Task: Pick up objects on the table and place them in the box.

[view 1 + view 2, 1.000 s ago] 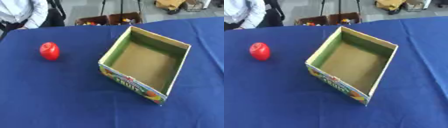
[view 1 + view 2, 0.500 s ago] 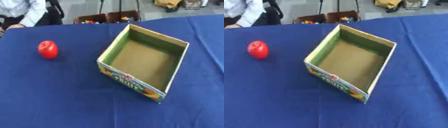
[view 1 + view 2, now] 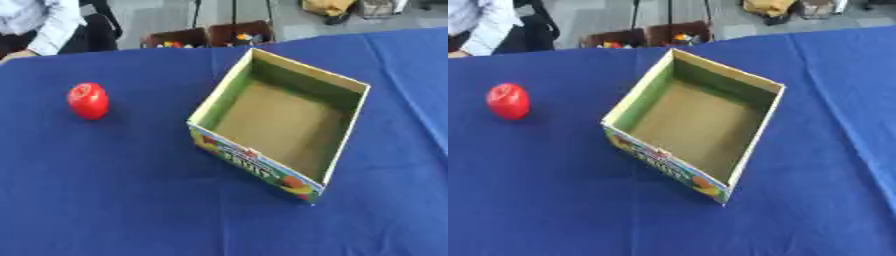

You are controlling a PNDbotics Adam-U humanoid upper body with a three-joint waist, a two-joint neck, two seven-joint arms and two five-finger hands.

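Observation:
A red, apple-like fruit (image 3: 88, 100) stands on the blue tablecloth at the left, well apart from the box. The open cardboard box (image 3: 346, 131) sits near the middle, turned at an angle, with a colourful fruit print on its near side. Its brown floor shows bare, with nothing inside. Neither of my hands shows in either eye view.
The blue cloth (image 3: 105, 200) covers the whole table, with a fold line running down the right side. Beyond the far edge stand two brown crates (image 3: 210, 36) of small coloured items. A person in a white sleeve (image 3: 52, 25) sits at the far left corner.
The whole picture has shifted slightly, so the camera has moved. The fruit and the box stay where they were on the cloth.

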